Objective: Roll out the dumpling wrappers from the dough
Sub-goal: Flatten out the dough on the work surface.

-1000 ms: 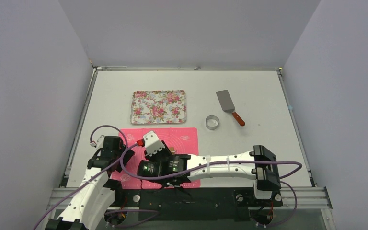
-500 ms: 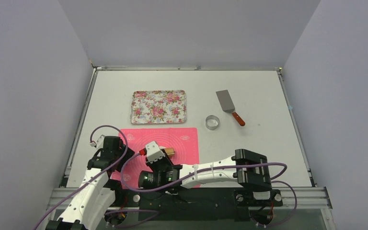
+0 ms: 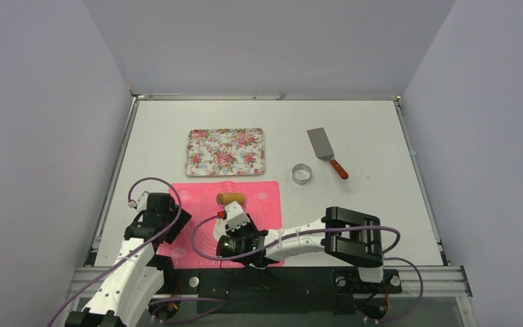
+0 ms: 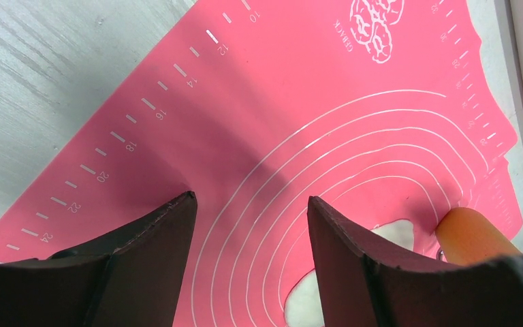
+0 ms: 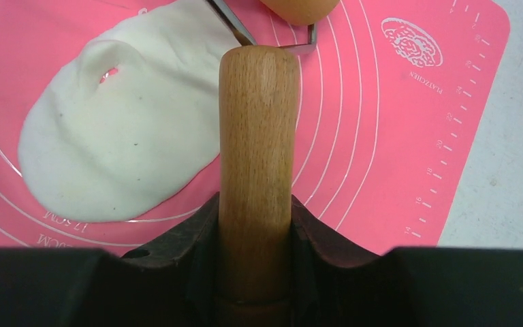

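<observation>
Clenched around the light brown wooden handle [image 5: 257,157], my right claw [image 5: 255,218] gripped it from both sides, and the handle pointed away over the pink silicone mat [image 5: 395,122]. Just left of that handle lay the flattened white sheet of dough [image 5: 122,136], an uneven oval spread inside the mat's printed circles, with a small fold and hole toward its far end. Past the handle's tip a thin metal bracket [image 5: 299,48] led to the tan wooden roller barrel [image 5: 299,7] at the dough's far edge. My left claw [image 4: 248,204] hung released, jaws wide, over the mat's left side, grasping nothing. Farther out on the grey tabletop [image 3: 395,177] sat a flowered rectangular tray [image 3: 225,151], a small metal ring cutter [image 3: 302,174] and a metal spatula with a red-brown handle [image 3: 319,143].
</observation>
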Controlling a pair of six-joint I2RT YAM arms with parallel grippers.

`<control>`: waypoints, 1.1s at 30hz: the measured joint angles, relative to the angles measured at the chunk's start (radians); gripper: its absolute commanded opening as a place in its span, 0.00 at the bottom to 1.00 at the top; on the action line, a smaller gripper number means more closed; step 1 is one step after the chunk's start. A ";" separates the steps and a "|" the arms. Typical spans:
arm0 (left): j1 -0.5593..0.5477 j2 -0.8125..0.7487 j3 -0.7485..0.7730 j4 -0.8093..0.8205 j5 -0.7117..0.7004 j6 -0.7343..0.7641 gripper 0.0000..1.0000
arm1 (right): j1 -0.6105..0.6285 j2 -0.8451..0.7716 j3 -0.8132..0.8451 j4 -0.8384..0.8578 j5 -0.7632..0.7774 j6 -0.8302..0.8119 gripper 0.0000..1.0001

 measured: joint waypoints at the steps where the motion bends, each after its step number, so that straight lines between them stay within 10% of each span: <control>1: 0.001 0.000 0.000 0.000 0.000 0.000 0.59 | -0.005 -0.004 0.001 -0.002 -0.011 -0.005 0.00; 16: 0.002 -0.028 0.000 -0.002 0.016 0.011 0.60 | -0.121 -0.211 0.203 -0.210 -0.156 -0.207 0.00; 33: 0.001 -0.054 0.128 0.027 0.069 0.117 0.60 | -0.172 -0.382 0.102 -0.561 0.112 -0.090 0.00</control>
